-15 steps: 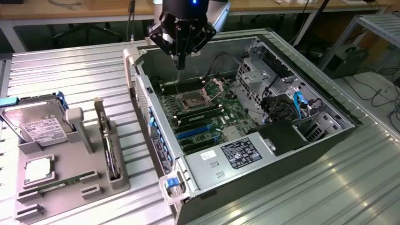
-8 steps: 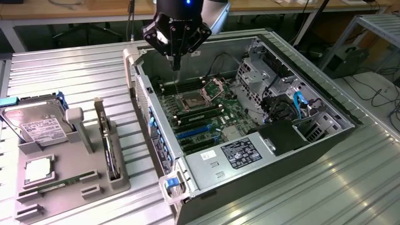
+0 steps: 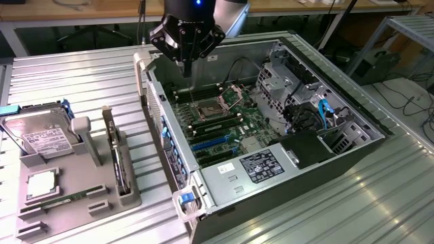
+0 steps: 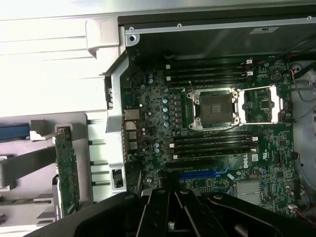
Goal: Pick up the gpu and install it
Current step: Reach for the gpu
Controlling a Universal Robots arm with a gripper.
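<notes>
The gpu (image 3: 117, 152) stands on edge in a slot of the grey holder (image 3: 74, 175) at the exterior view's left, a thin green card with a silver bracket at its far end. The wrist view shows the gpu (image 4: 66, 170) as a green strip beside the case. My gripper (image 3: 186, 71) hangs above the far left corner of the open computer case (image 3: 352, 109), over the motherboard (image 3: 224, 119), well apart from the gpu. Its black fingers (image 4: 170, 197) are shut together with nothing between them.
The holder also carries a silver hard drive (image 3: 44, 137), a square processor chip (image 3: 40, 184) and a RAM stick (image 3: 64, 201). Blue expansion slots (image 3: 207, 144) lie on the motherboard near the power supply (image 3: 261, 165). The case's raised walls surround the board.
</notes>
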